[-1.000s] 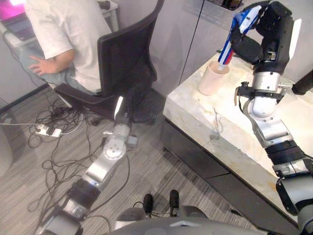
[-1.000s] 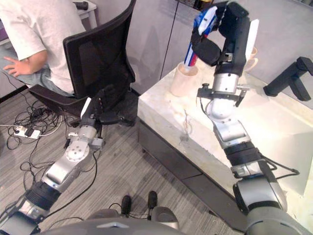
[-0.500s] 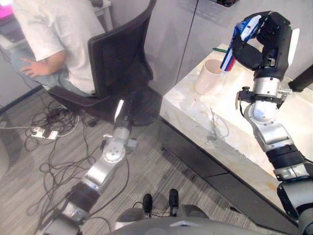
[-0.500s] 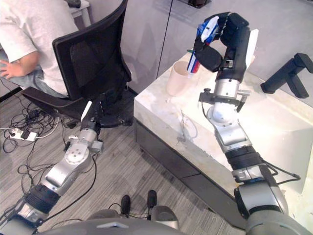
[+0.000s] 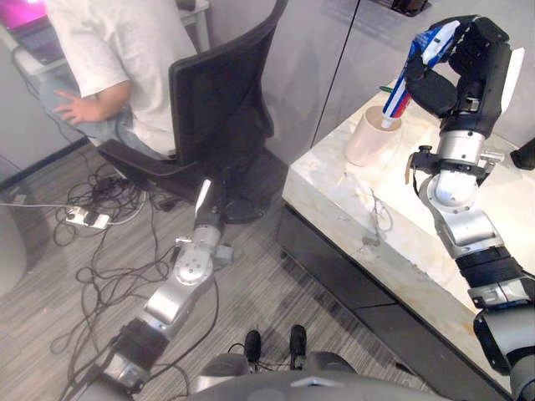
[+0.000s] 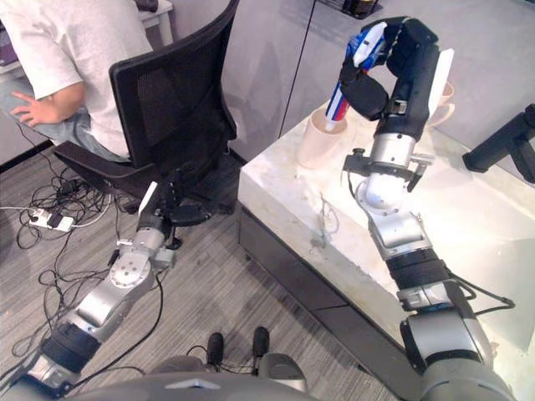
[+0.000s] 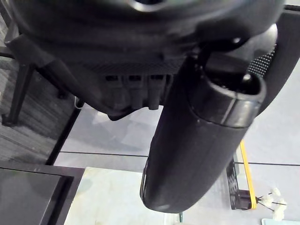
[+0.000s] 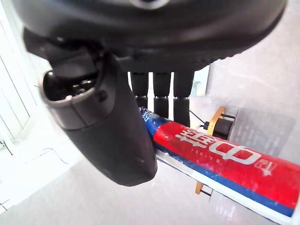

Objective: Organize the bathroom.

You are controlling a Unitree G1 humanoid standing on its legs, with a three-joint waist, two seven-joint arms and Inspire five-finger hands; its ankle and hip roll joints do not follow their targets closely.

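Note:
My right hand [image 5: 468, 63] is raised over the far end of the marble counter [image 5: 435, 242], shut on a red, blue and white toothpaste tube [image 5: 410, 71]. The tube [image 8: 220, 157] slants down and its lower end reaches the mouth of a pale pink cup [image 5: 368, 144] standing on the counter's far left corner. In the right wrist view the fingers [image 8: 161, 93] curl over the tube, with the thumb beside it. My left hand [image 5: 203, 200] hangs low beside the office chair, open and holding nothing.
A black office chair [image 5: 221, 92] with a seated person [image 5: 117, 58] stands left of the counter. Cables and a power strip [image 5: 88, 219] lie on the floor. A black faucet [image 6: 510, 142] rises at the counter's right. A second cup [image 6: 443, 96] sits behind my right hand.
The camera has shifted a little. My right hand still holds the tube, whose lower end has moved from beside the cup to its mouth. The left hand stays idle.

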